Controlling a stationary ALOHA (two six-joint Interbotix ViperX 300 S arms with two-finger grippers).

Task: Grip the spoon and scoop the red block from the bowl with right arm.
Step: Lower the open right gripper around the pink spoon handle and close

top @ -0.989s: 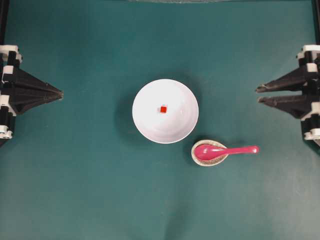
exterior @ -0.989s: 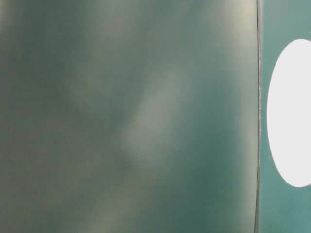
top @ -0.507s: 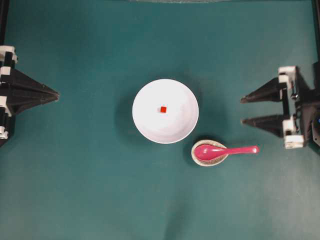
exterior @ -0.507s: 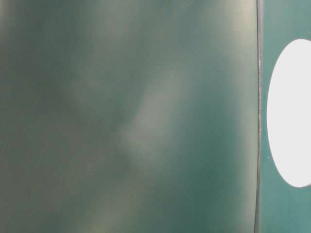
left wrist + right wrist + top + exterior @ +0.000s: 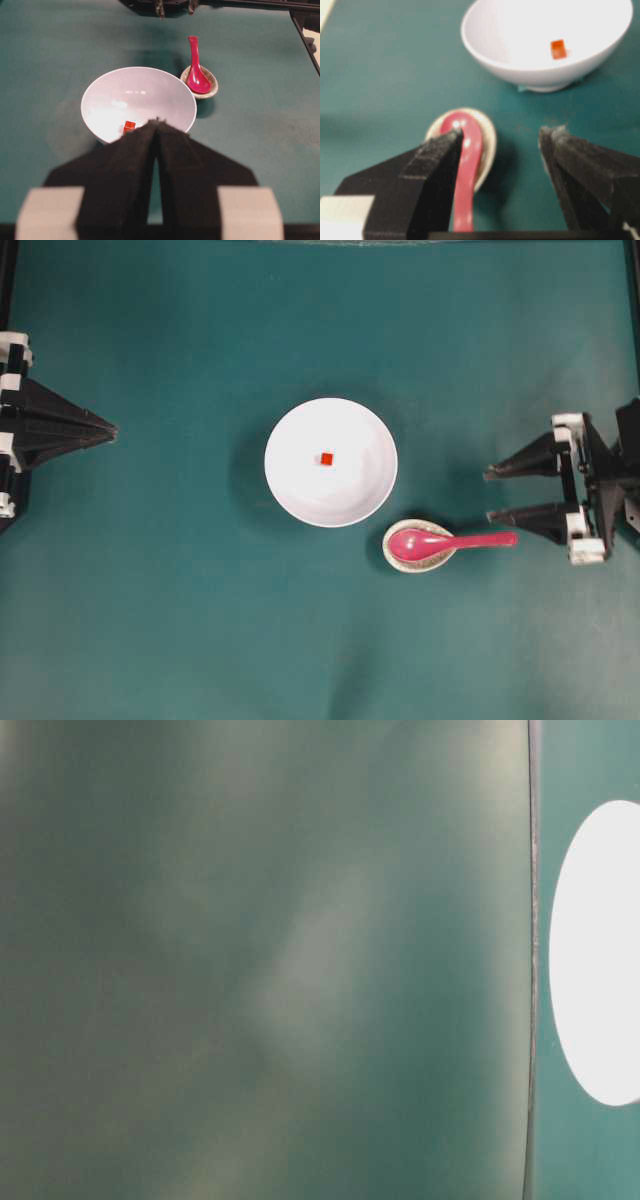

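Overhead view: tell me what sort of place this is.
Probably a robot manipulation test bench, not a kitchen: a plain teal-green tabletop, a black robot gripper at each side edge (left gripper, right gripper), and only a few props: a round white bowl with a small red cube in it, and a glossy pink spoon in a small speckled dish.

From overhead I get even, fairly bright light on the teal cloth table cover [image 5: 150, 620]; the large round white bowl [image 5: 331, 462] throws a soft shadow toward nine o'clock, and the corners darken slightly. My table-level view is useless: a smeared green-grey haze with the bowl blown out to a flat white oval at three o'clock. The left wrist view is sharp farther off, with glare spots inside the bowl. The right wrist view is soft throughout, the glossy magenta-pink spoon [image 5: 465, 170] blurred.
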